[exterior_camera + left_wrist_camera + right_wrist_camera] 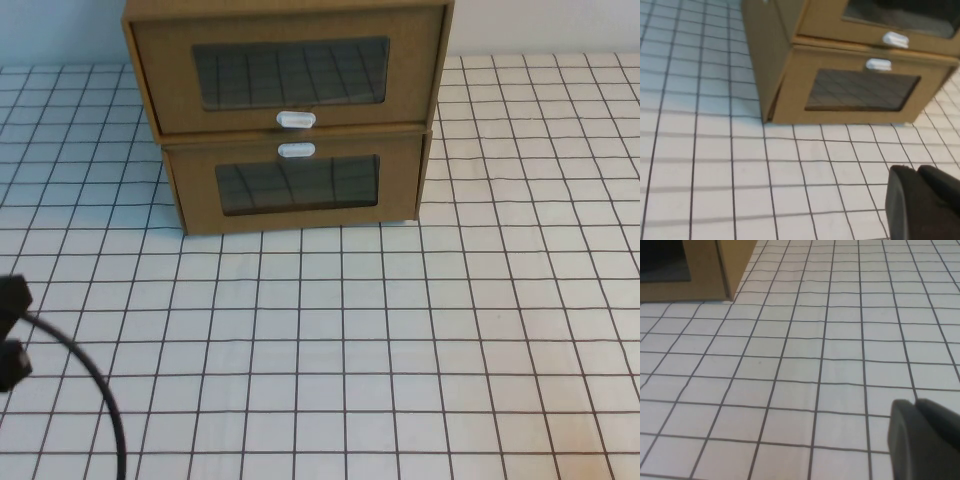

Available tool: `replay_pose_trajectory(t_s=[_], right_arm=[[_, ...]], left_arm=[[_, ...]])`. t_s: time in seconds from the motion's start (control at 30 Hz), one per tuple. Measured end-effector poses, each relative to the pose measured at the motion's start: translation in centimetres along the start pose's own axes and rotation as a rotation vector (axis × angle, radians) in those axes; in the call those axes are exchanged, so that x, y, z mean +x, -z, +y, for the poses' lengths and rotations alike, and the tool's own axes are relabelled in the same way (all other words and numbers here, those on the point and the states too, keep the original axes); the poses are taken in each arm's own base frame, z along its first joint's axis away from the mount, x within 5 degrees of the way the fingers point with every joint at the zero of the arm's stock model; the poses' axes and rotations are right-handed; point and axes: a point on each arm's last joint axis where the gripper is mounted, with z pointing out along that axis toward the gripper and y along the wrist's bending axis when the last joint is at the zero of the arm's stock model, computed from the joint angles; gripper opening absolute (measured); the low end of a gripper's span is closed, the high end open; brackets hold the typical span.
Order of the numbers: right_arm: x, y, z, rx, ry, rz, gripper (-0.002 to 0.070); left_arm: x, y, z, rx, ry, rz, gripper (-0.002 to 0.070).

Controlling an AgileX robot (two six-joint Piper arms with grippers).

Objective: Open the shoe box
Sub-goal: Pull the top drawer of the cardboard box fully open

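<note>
Two brown cardboard shoe boxes stand stacked at the back of the table, the upper box (290, 65) on the lower box (297, 185). Each has a dark window front and a white handle, upper handle (296, 120) and lower handle (296, 151), and both fronts are closed. In the left wrist view the lower handle (878, 64) lies well ahead of my left gripper (916, 169), which is shut and empty above the table. My right gripper (915, 402) is shut and empty too, far from the box corner (705, 270). It does not show in the high view.
The white gridded tablecloth (400, 350) covers the table in front of and beside the boxes. Part of my left arm (12, 300) with a black cable (95, 385) shows at the near left edge.
</note>
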Motion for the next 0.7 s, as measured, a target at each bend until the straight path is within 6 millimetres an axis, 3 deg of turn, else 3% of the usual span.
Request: replay_pose_trajectory(t_s=[0.27,0.47,0.7], right_arm=[[0.0,0.0,0.0,0.000,0.000,0.000,-0.0013],[0.0,0.0,0.0,0.000,0.000,0.000,-0.0013],[0.0,0.0,0.0,0.000,0.000,0.000,-0.0013]], left_arm=[[-10.9,-4.3,-2.0,0.106,-0.231,0.052,-0.0002],[-18.4,-9.8,-2.8,0.179,-0.299,0.056,-0.0002],[-23.2,-16.0,-4.7,0.301,-0.376,0.101,-0.0002]])
